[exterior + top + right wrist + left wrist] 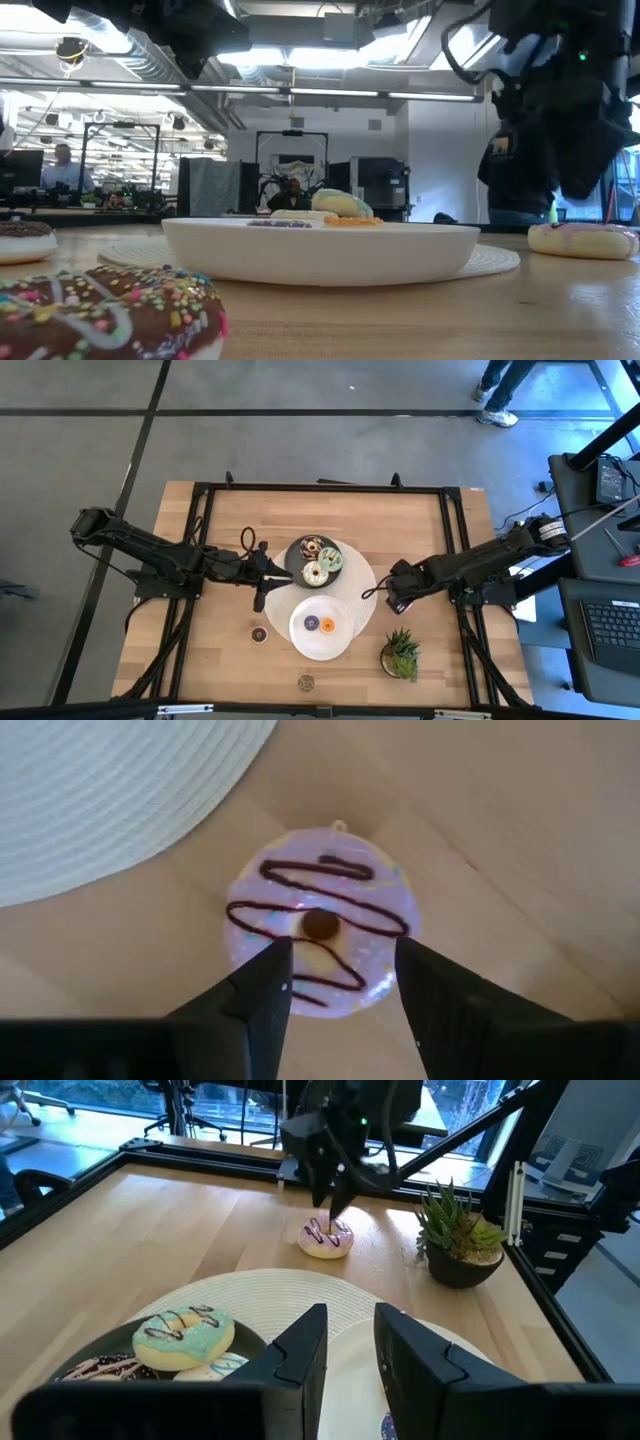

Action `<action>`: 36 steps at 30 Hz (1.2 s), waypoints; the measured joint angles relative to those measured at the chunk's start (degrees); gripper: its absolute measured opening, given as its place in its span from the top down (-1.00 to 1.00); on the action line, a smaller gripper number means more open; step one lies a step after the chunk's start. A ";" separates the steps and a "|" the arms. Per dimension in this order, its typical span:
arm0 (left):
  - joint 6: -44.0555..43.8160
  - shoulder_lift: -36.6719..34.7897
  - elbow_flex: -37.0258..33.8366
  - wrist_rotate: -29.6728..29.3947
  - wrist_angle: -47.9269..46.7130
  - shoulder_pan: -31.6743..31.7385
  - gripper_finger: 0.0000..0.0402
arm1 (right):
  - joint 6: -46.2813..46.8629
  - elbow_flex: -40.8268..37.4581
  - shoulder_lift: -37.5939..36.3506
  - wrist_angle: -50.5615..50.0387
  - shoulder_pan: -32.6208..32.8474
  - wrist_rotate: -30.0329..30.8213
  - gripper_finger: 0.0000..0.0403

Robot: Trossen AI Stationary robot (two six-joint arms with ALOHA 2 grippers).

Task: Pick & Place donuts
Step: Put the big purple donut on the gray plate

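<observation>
The pink donut [320, 915], iced with brown drizzle, lies flat on the wood right of the woven mat. My right gripper [345, 970] hangs open just above it, pointing down, one finger on each side of its near half; the low view shows a gap between the gripper [590, 150] and the donut [583, 240]. On the dark plate [296, 556] lie the green [185, 1333], white [315, 573] and brown [310, 546] donuts. The purple [312, 623] and orange [328, 625] minis sit on the white plate [322, 645]. My left gripper [350, 1355] hovers open at the dark plate's left.
A dark brown mini [259, 633] lies on the wood left of the white plate. A brown sprinkled donut [100, 310] lies at the near edge. The potted plant [400, 655] stands near the right front, close to my right arm. A black frame [320, 487] rims the table.
</observation>
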 joint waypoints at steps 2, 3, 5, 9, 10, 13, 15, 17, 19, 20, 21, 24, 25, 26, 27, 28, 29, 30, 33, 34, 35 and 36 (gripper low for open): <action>0.02 0.00 0.00 0.00 0.00 0.00 0.59 | -0.01 -1.45 0.00 1.30 -0.02 -0.03 0.11; 0.02 0.00 0.00 0.00 0.00 0.00 0.60 | -0.02 -1.95 0.00 1.34 -0.02 -0.01 0.11; 0.04 0.00 0.00 0.00 0.00 0.00 0.60 | 0.04 -2.89 0.00 1.43 -0.04 0.00 0.11; 0.04 0.00 0.00 0.00 0.00 0.01 0.60 | 0.20 -4.55 0.02 2.55 -0.02 -0.01 0.11; 0.04 0.00 0.00 0.00 0.00 0.00 0.60 | 0.19 -5.24 0.02 3.51 -0.03 0.00 0.11; 0.06 0.00 0.00 0.00 0.00 0.00 0.58 | 0.20 -6.80 0.02 5.08 -0.04 0.07 0.11; 0.07 0.00 0.00 0.00 0.00 0.01 0.58 | 0.22 -8.13 0.02 6.01 -0.28 0.13 0.12; 0.07 0.00 0.00 0.00 0.00 0.01 0.59 | 0.46 -9.30 0.00 7.29 -0.61 0.01 0.16; 0.07 0.00 0.00 0.00 0.00 0.02 0.60 | 1.56 -10.04 0.00 8.09 -0.90 -0.15 0.21; 0.07 0.00 0.00 0.00 0.00 0.00 0.60 | 1.64 -10.26 -0.02 8.47 -0.92 -0.16 0.25; 0.07 0.00 0.00 0.00 0.00 0.02 0.61 | 1.60 -10.35 -0.02 8.63 -0.92 -0.14 0.30; 0.07 0.00 0.00 0.00 0.00 0.01 0.61 | 0.80 -9.84 0.00 8.55 -0.92 -0.16 0.48; 0.07 0.00 0.00 0.00 0.00 0.00 0.60 | -0.01 -9.41 0.00 8.39 -0.92 -0.10 0.55; 0.07 0.00 0.00 0.00 0.00 0.02 0.59 | -0.42 -8.97 0.02 8.02 -0.92 0.00 0.62; 0.07 0.00 0.00 0.00 0.00 0.00 0.59 | -1.13 -8.38 0.04 7.55 -0.94 0.04 0.69; 0.07 0.00 0.00 0.00 0.00 0.00 0.58 | -1.85 -7.67 0.07 7.17 -0.94 0.19 0.76; 0.07 0.00 0.00 0.00 0.00 0.00 0.58 | -3.04 -6.97 0.04 7.04 -0.94 0.54 0.82; 0.07 0.00 0.00 0.00 0.00 0.00 0.58 | -3.81 -6.23 0.04 7.06 -0.94 1.03 0.87; 0.07 0.00 0.00 0.00 0.00 0.00 0.60 | -6.23 -3.58 0.04 6.73 -0.94 3.02 0.93; 0.07 0.00 0.00 0.00 0.00 0.00 0.60 | -7.01 -2.46 0.04 6.73 -0.94 3.87 0.93; 0.07 0.00 0.00 0.00 0.00 0.00 0.60 | -7.59 -1.31 0.04 6.71 -1.07 4.88 0.92; 0.07 0.00 0.00 0.00 0.00 0.02 0.61 | -8.03 -0.04 0.04 6.71 -1.33 5.68 0.89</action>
